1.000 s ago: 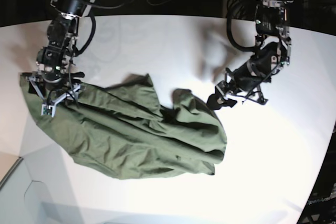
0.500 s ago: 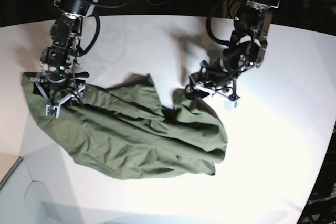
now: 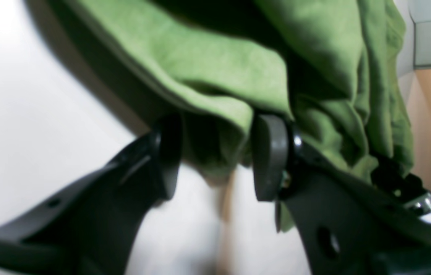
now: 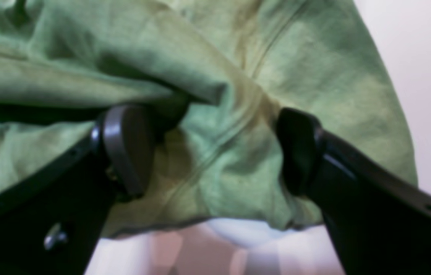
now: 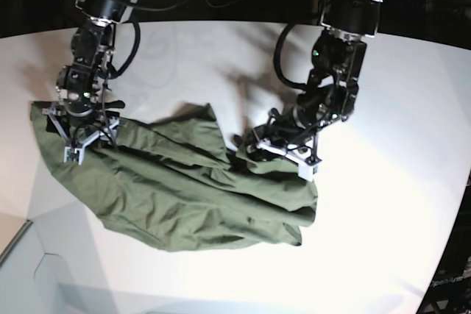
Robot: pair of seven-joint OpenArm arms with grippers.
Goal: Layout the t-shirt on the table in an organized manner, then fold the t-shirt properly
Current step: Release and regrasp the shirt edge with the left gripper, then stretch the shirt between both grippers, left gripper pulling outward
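T-shirt (image 5: 184,189) shows no readable label; both end effectors spread, fabric between.

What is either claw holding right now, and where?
Nothing gripped yet. Both claws, left and right, stand open astride edge folds of the t-shirt.

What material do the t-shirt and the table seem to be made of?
The t-shirt: soft woven or knit fabric, probably cotton, matte olive green; it wrinkles and drapes in loose folds. The table: a hard smooth white surface, maybe laminate or painted board; it shows faint shine and soft shadows, so the exact material stays open.
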